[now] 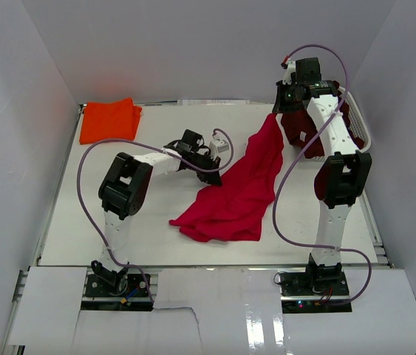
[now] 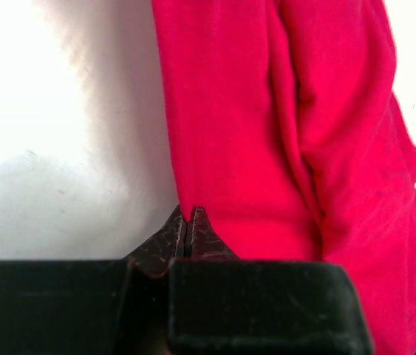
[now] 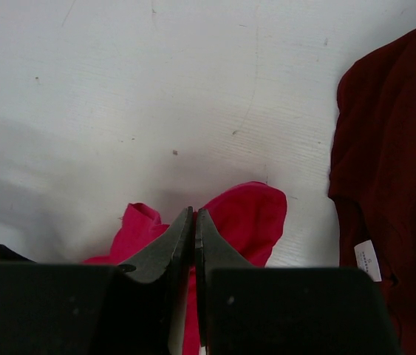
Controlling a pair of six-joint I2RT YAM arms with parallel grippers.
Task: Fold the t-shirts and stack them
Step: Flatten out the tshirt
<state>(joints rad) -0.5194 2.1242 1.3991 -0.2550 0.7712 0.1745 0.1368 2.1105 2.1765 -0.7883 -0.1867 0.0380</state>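
The crimson red t-shirt (image 1: 239,185) hangs stretched from the back right down to a crumpled heap at the table's middle. My right gripper (image 1: 276,112) is shut on its upper end and holds it up; the cloth bunches round the jaws in the right wrist view (image 3: 248,214). My left gripper (image 1: 215,176) is shut on the shirt's left edge, seen in the left wrist view (image 2: 267,148). The orange t-shirt (image 1: 109,120) lies folded at the back left. The dark maroon t-shirt (image 1: 304,133) with its white tag (image 3: 367,260) lies in the basket at the back right.
The white lattice basket (image 1: 363,122) stands at the back right, partly behind my right arm. White walls enclose the table on three sides. Purple cables loop from both arms over the table.
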